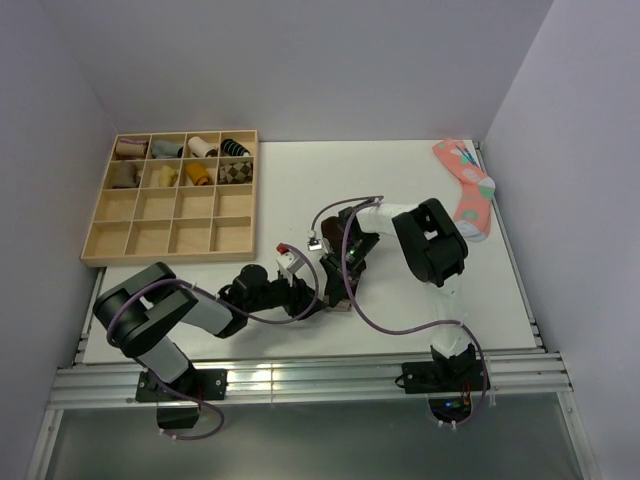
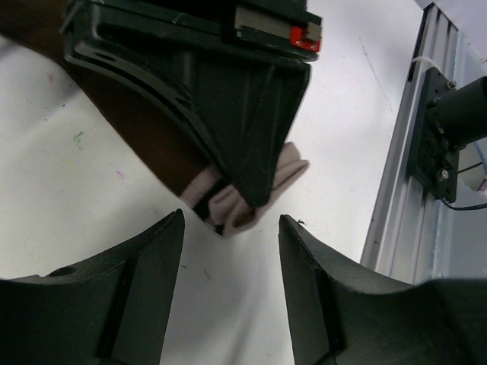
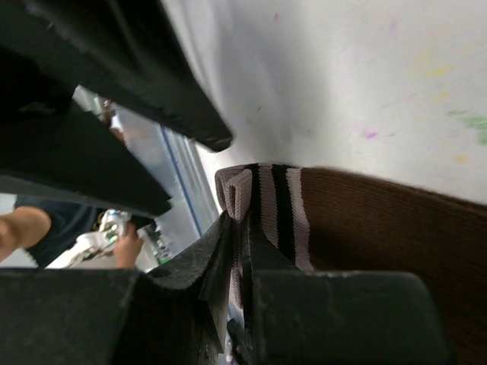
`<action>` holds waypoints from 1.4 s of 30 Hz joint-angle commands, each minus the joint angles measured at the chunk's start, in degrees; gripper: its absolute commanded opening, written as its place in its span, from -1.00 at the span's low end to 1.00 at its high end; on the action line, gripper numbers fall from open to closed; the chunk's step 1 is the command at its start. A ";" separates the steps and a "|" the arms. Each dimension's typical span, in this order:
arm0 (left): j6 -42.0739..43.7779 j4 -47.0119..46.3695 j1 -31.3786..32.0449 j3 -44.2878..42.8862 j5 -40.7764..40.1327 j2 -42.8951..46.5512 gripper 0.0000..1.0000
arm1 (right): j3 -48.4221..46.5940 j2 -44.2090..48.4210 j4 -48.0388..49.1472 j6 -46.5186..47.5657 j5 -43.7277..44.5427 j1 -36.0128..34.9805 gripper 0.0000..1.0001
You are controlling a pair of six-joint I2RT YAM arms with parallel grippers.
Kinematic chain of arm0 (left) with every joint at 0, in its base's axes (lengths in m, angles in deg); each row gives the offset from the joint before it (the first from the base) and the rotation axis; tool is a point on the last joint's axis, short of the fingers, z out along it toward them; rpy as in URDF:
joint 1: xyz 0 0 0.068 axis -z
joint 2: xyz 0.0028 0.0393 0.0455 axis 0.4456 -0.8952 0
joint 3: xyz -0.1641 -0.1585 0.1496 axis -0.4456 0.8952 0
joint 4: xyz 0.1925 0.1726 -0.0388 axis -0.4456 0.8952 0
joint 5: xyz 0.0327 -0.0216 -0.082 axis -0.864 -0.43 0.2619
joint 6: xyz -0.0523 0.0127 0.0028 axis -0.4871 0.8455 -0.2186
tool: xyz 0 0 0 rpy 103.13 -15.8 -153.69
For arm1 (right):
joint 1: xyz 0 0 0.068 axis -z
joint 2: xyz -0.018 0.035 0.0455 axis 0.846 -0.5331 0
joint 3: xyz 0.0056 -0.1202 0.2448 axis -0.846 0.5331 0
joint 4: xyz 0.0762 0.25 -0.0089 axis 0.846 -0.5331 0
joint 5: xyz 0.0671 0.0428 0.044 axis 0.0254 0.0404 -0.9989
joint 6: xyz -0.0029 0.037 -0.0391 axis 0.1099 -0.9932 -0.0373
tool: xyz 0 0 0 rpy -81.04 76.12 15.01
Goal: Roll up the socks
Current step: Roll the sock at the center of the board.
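The dark brown knit sock point(image 3: 380, 228) lies flat on the white table point(image 1: 400, 180). It is to the lower right of the wooden compartment tray point(image 1: 165, 257), well apart from it, at the spot where the two arms meet. From above the arms cover most of the sock.

The right gripper point(image 3: 240, 251) is down on the cuff end of the sock, the end which has pale grey stripes point(image 3: 293, 220). Its two fingers stand together, and the folded edge of the cuff goes in between them. So it seems to be clamped on the cuff, though this view is very close and partly dark. The brown body of the sock goes away from the fingers and is smooth on the table.

The left gripper point(image 2: 230, 228) is just beside the same cuff end and faces it. Its two fingers point(image 2: 144, 281) are apart, with bare table between them, and they do not touch the sock. In the left wrist view the pale cuff point(image 2: 228, 201) comes out from under the black body of the right gripper.

The two upper rows of the tray hold small rolled sock bundles point(image 1: 180, 175), and the lower rows have none. A pink sock point(image 1: 468, 195) with coloured dots lies far to the right of the tray, at the other side of the table.
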 commanded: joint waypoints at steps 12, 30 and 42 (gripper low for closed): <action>3.40 -2.23 0.06 -3.97 6.47 -3.46 0.18 | -2.20 -3.32 -11.84 10.48 -4.89 0.34 -0.81; 0.50 -6.80 1.91 -5.38 8.06 -8.91 -0.04 | -2.11 -3.23 -10.26 8.81 -3.84 1.40 -0.82; -0.64 -5.66 3.40 -8.37 7.27 -11.02 -0.78 | -0.09 -1.21 -6.13 5.74 -1.73 1.66 -0.71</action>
